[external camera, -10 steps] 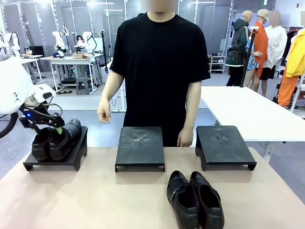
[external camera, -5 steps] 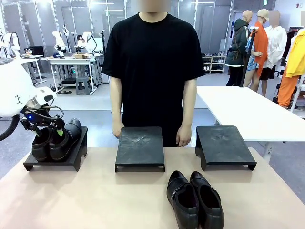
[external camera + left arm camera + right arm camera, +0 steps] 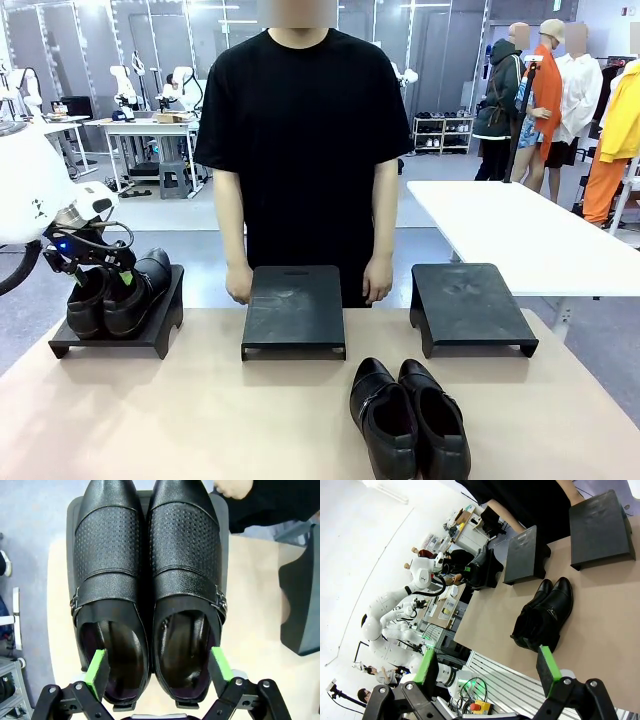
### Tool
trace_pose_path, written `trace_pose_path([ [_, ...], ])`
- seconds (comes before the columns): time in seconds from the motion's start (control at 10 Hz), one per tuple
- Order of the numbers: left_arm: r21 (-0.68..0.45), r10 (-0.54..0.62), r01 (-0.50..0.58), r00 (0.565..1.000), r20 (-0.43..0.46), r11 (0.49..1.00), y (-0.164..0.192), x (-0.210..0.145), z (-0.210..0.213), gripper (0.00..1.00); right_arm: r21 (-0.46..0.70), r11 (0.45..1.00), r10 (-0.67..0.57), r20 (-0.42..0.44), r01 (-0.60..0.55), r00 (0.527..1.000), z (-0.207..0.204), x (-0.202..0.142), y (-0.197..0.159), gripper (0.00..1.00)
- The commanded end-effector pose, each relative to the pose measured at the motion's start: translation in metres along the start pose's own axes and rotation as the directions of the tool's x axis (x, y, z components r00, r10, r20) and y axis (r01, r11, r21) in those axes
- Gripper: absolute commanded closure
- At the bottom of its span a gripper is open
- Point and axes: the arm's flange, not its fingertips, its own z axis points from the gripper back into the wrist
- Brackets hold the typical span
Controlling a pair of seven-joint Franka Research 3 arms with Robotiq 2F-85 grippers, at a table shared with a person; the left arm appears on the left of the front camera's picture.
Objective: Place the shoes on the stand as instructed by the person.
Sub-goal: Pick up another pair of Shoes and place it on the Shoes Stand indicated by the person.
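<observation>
No readable text, label, brand or number anywhere.

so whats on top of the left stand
The left stand carries a pair of black dress shoes, side by side, toes toward the person. The open left end effector hangs at their heels. The stand's top beneath them is covered.

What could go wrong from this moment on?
1. The open left hand straddles the heels of the shoes on the left stand; pulling away, a finger might catch a rim and drag a shoe off.
2. The other pair lies close to the table's near edge; a clumsy grasp could push it off.
</observation>
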Motion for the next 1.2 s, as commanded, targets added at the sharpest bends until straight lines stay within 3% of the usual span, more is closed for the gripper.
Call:
trace_pose_path([
  [0.0, -0.088, 0.030, -0.036, 0.997, -0.069, 0.995, 0.007, 0.002, 0.031, 0.00, 0.008, 1.000, 0.019, 0.005, -0.019, 1.000, 0.001, 0.001, 0.001, 0.00],
  [0.1, -0.122, 0.052, -0.062, 0.995, -0.081, 0.991, 0.024, -0.012, 0.060, 0.00, 0.008, 1.000, 0.019, 0.005, -0.019, 1.000, 0.001, 0.001, 0.001, 0.00],
  [0.2, -0.227, 0.066, -0.097, 0.988, -0.139, 0.969, 0.051, -0.040, 0.085, 0.00, 0.008, 1.000, 0.019, 0.005, -0.019, 1.000, 0.001, 0.001, 0.001, 0.00],
  [0.4, -0.414, 0.053, -0.155, 0.968, -0.246, 0.897, 0.107, -0.085, 0.114, 0.00, 0.008, 1.000, 0.019, 0.005, -0.019, 1.000, 0.001, 0.001, 0.001, 0.00],
  [0.7, -0.694, 0.069, -0.188, 0.978, -0.197, 0.695, 0.180, -0.154, 0.143, 0.00, 0.008, 1.000, 0.019, 0.005, -0.019, 1.000, 0.001, 0.001, 0.001, 0.00],
  [0.8, -0.795, 0.095, -0.191, 0.981, -0.167, 0.576, 0.212, -0.192, 0.141, 0.00, 0.008, 1.000, 0.019, 0.005, -0.019, 1.000, 0.001, 0.001, 0.001, 0.00],
  [0.9, -0.889, 0.120, -0.179, 0.983, -0.141, 0.422, 0.242, -0.232, 0.132, 0.00, 0.008, 1.000, 0.019, 0.005, -0.019, 1.000, 0.001, 0.001, 0.001, 0.00],
  [1.0, -0.929, 0.152, -0.164, 0.981, -0.119, 0.332, 0.265, -0.266, 0.118, 0.00, 0.008, 1.000, 0.019, 0.005, -0.019, 1.000, 0.001, 0.001, 0.001, 0.00],
  [1.1, -0.945, 0.160, -0.158, 0.980, -0.115, 0.286, 0.277, -0.288, 0.101, 0.00, 0.008, 1.000, 0.019, 0.005, -0.019, 1.000, 0.001, 0.001, 0.001, 0.00],
])
